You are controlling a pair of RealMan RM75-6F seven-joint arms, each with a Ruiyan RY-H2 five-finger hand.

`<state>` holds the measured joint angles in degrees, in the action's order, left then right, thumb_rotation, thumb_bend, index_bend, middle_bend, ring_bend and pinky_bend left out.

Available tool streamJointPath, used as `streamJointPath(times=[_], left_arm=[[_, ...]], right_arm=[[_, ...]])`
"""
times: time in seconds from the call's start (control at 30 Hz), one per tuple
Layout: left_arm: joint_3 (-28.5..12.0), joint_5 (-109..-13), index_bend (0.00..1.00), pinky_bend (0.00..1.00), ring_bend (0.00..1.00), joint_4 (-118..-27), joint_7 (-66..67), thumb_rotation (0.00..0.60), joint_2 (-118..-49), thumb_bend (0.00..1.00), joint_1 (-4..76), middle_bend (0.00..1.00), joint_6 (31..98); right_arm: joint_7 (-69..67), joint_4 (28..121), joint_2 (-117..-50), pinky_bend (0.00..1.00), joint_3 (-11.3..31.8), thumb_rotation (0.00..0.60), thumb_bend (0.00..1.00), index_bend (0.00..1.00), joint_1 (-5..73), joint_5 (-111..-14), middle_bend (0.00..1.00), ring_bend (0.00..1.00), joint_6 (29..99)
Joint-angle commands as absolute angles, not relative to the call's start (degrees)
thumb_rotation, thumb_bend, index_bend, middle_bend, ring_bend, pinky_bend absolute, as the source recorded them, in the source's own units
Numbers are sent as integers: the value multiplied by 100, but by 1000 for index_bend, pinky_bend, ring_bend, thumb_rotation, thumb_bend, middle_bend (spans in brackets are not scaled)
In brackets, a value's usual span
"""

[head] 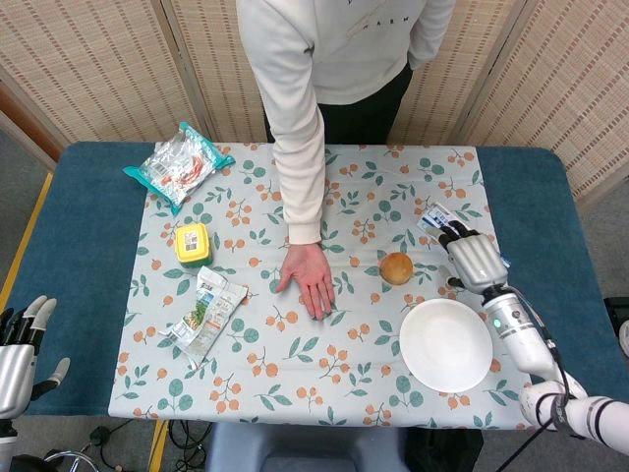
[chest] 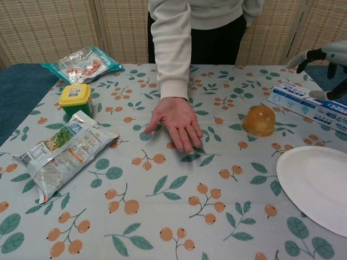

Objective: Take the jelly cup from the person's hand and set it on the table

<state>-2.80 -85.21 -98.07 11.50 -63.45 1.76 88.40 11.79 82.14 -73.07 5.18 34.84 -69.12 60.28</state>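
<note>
Both robot hands empty, fingers apart.
Right hand hovers raised; left hand hovers raised beside the table.

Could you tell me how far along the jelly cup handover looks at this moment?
It looks done. The jelly cup stands alone on the tablecloth, clear of the person's hand, which lies flat and empty. The right hand holds nothing, fingers apart, over the toothpaste box. The left hand is idle. Nothing obvious remains.
</note>
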Motion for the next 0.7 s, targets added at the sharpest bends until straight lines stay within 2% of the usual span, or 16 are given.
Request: streamJointPath(times=[0.03,0.1,0.3,0.7], left_arm=[[-291,-8522,53,64,111,-9818,1168,600,-6349,278,194,39,8828],[-301,-8513,53,63,111,-9846,1190,600,-6355,278,219,39,8799],[-328,-8513,53,63,111,-9927,1308,600,-6377,278,264,39,8792],[-375,-8438,53,64,111,-10051,1566,600,-6507,278,334,39,8756]], right_arm=[[1063,8701,-6905,355,420,600,358,217,2921,-7060,293,178,6742],[929,8906,-6745,358,371,600,358,249,2653,-7156,345,219,7078],[704,9309,-6332,360,146,600,358,253,1958,-7584,350,223,7933],[451,9634,-5940,360,-219,600,357,283,1068,-8191,350,223,8779]])
